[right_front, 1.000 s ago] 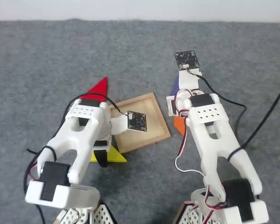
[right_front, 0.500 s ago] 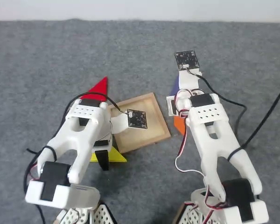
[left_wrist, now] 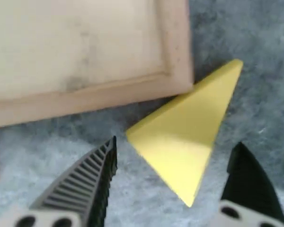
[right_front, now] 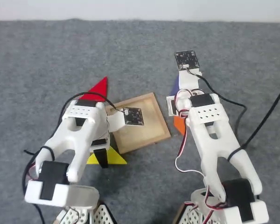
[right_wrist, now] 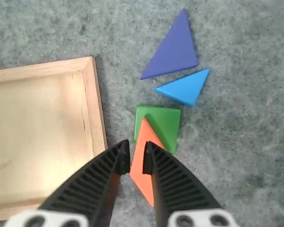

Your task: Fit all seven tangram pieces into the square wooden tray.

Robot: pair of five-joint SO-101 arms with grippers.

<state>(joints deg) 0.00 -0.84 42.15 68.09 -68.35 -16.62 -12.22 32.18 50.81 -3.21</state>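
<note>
The square wooden tray (right_front: 144, 133) lies between the arms, its bare floor (right_wrist: 42, 127) holding no pieces. A yellow triangle (left_wrist: 189, 142) lies on the carpet just off a tray corner (left_wrist: 180, 80). My left gripper (left_wrist: 175, 146) is open, one finger on each side of the yellow triangle (right_front: 115, 158). My right gripper (right_wrist: 136, 144) is shut and hangs over an orange piece (right_wrist: 138, 170) that overlaps a green square (right_wrist: 166, 124). Beyond those lie a light blue triangle (right_wrist: 184, 87) and a dark blue triangle (right_wrist: 173, 49). A red triangle (right_front: 99, 88) lies behind the left arm.
Grey carpet covers the table up to a pale wall at the back. Black cables trail from the right arm (right_front: 210, 121) toward the right edge. Open carpet stretches behind the tray and at the far left.
The left arm has shifted slightly back and to the left, its wrist camera board sliding over the tray. The right arm and all pieces have not moved.
</note>
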